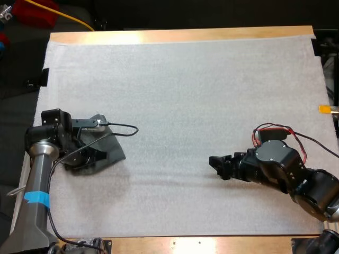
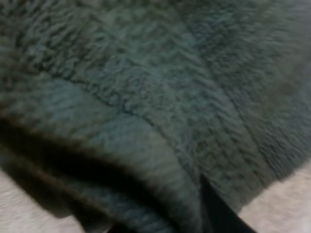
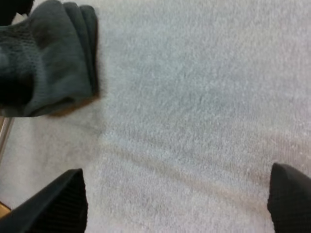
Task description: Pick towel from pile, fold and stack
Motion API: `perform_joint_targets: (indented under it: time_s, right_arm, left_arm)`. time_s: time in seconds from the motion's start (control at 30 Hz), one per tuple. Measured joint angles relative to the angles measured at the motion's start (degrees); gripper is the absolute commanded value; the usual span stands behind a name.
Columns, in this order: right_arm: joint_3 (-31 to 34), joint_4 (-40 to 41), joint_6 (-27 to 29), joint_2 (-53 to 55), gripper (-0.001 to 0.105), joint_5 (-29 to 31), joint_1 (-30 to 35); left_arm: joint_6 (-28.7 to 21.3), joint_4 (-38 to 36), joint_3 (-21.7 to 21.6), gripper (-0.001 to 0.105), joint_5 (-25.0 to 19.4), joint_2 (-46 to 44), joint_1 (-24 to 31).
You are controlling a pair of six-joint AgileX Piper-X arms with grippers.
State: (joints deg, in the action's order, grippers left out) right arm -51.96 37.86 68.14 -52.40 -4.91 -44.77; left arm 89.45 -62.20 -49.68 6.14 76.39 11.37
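My left gripper (image 1: 91, 156) holds the towel (image 1: 115, 149), which hangs bunched above the left side of the mat (image 1: 185, 95). My wrist camera sits close against the cloth, and that gripper is clenched on it. The cloth is thick, loopy terry with a rolled fold right by the camera (soft, light, nothing to break). I judge it will sag and drape from any single hold, and cling a little to the fuzzy mat. The place to take it is an edge or corner, pinching one layer, not the bulk of the heap. Well apart to the right, my right gripper (image 1: 216, 165) hovers over bare mat, spread wide and grasping nothing, pointed toward the towel
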Motion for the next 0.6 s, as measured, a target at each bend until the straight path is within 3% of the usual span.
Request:
perform_joint_targets:
  time_s: [0.17,0.3,0.43,0.53,0.6]
  right_arm:
    - [0.0,0.1,0.0,0.0,0.074,0.0,0.0]
    - [0.0,0.17,0.0,0.0,0.074,0.0,0.0]
    - [0.0,0.17,0.0,0.0,0.074,0.0,0.0]
    - [0.0,0.26,0.0,0.0,0.074,0.0,0.0]
    - [0.0,0.24,0.0,0.0,0.074,0.0,0.0]
  left_arm:
    - [0.26,1.85,0.0,0.018,-4.68,0.0,0.0]
    - [1.1,2.54,0.0,0.035,-9.96,0.0,0.0]
    - [1.26,2.82,0.0,0.06,-13.22,0.0,0.0]
    - [1.42,2.89,0.0,0.069,-13.74,0.0,0.0]
    - [1.51,2.97,0.0,0.069,-14.45,0.0,0.0]
